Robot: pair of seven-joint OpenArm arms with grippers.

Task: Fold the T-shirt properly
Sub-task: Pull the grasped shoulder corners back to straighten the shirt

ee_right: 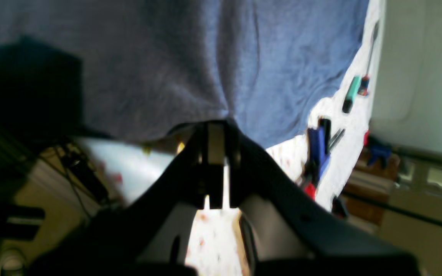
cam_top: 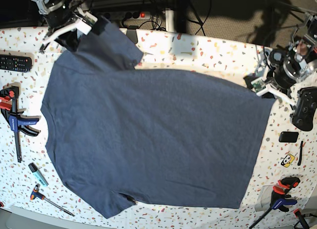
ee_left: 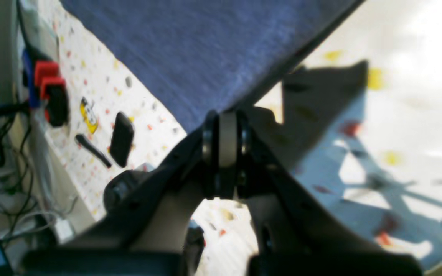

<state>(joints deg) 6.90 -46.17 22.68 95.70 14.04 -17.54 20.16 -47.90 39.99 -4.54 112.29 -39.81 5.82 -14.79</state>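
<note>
Showing pretty much the whole T-shirt [cam_top: 158, 135] in the base view, spread wide across the desk [cam_top: 198, 51], with a flap running up to that view's top desk edge. Closed fingers on both sides: left gripper [ee_left: 221, 134] pinching a corner near the right desk edge, right gripper [ee_right: 223, 142] probably clamped on a bunched fold, kinda blurry there. Visible in the right wrist view, unlike base: cloth gathered right at the fingertips. Also spotted by the left desk edge: black remote [cam_top: 15, 63].
</note>
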